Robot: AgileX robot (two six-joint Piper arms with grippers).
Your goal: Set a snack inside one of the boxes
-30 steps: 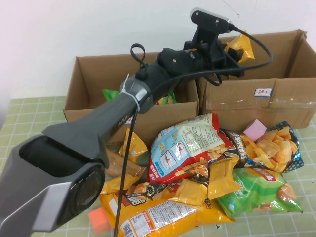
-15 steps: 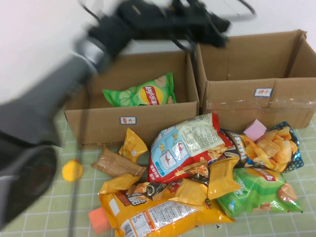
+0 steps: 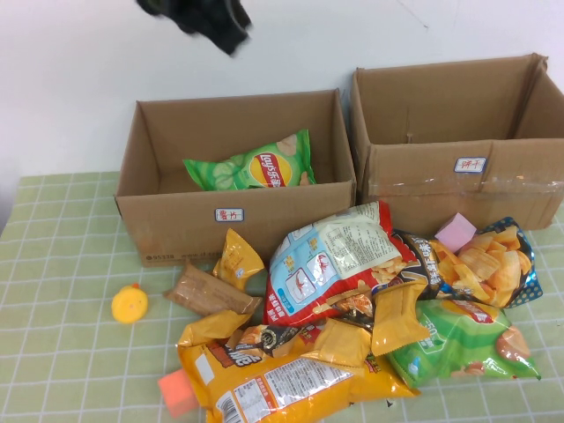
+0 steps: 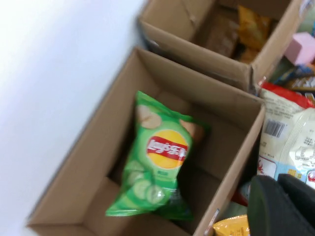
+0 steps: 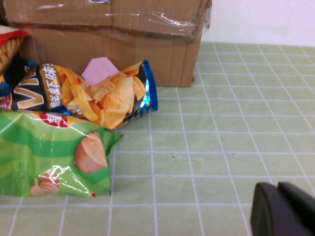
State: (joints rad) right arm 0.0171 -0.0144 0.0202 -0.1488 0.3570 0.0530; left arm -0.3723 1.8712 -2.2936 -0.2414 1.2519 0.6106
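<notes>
A green Lay's bag (image 3: 251, 165) lies inside the left cardboard box (image 3: 176, 216) at the bench's far edge, the left gripper (image 3: 207, 19) blurred high above it, jaws shut and empty, while the right gripper (image 5: 284, 212), fingers pressed together and empty, sits low near the bench's right edge.

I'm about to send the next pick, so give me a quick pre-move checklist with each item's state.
1. Left end effector clear of both boxes, high above the left box: ok.
2. Left end effector carrying nothing: ok.
3. Green chip bag lying inside the left box: ok.
4. Right box open: ok.
5. Snack pile on the table for picking: ok.
6. Right end effector low over bare table, off the pile: ok.
</notes>
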